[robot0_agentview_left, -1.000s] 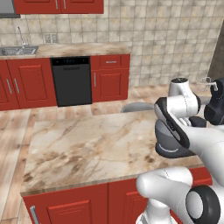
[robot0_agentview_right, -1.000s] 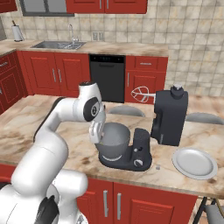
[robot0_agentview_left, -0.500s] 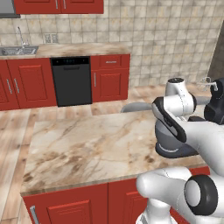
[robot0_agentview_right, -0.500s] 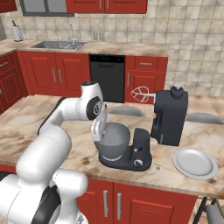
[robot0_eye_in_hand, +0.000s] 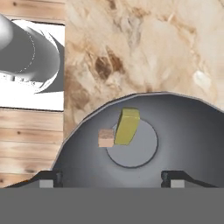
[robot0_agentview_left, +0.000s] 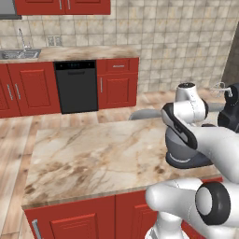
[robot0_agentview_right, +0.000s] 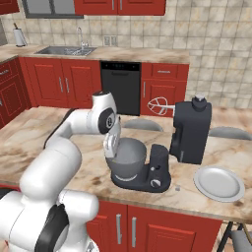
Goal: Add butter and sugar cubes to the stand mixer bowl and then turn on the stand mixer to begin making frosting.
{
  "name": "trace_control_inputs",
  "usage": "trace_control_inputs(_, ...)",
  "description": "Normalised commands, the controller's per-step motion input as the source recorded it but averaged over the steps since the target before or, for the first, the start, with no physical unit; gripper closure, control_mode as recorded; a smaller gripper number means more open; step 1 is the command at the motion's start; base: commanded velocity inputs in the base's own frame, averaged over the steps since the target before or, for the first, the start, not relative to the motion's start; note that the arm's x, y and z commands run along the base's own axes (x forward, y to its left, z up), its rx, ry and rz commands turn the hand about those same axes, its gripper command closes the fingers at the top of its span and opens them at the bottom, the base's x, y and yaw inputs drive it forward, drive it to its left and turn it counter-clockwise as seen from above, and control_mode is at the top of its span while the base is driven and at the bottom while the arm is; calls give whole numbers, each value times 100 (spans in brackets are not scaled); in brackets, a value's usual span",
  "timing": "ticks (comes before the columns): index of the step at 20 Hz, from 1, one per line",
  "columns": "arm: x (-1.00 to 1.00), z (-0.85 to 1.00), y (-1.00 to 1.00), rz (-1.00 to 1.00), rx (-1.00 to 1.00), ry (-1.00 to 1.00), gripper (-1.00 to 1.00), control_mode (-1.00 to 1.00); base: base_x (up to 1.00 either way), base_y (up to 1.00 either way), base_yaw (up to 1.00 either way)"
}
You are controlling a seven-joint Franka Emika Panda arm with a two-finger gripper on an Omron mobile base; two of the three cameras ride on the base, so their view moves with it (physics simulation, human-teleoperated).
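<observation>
The grey stand mixer bowl sits on the dark mixer base, with the stand mixer head tilted back and its whisk pointing left. On the bowl's floor lie a yellow butter piece and one tan sugar cube, touching each other. My gripper hangs just above the bowl's near rim, open, with nothing between its fingertips. From the right base view the gripper is at the bowl's left rim. In the left base view my arm covers much of the bowl.
A flat white plate lies on the marble counter to the right of the mixer. A tiny pale speck sits between base and plate. Grey stool seats stand beyond the counter's far edge. Bare counter stretches left.
The fingers have spread apart above the bowl. The arm has hardly moved.
</observation>
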Motion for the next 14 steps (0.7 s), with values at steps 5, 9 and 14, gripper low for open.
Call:
trace_control_inputs(5, -17, 41, 12, 0, -8, -4, -100, -100, 0, 0, 0)
trace_control_inputs(9, -40, 48, 33, 0, -12, -8, -100, -100, 0, 0, 0)
trace_control_inputs(14, -62, 34, 15, -2, -9, -9, -100, -100, 0, 0, 0)
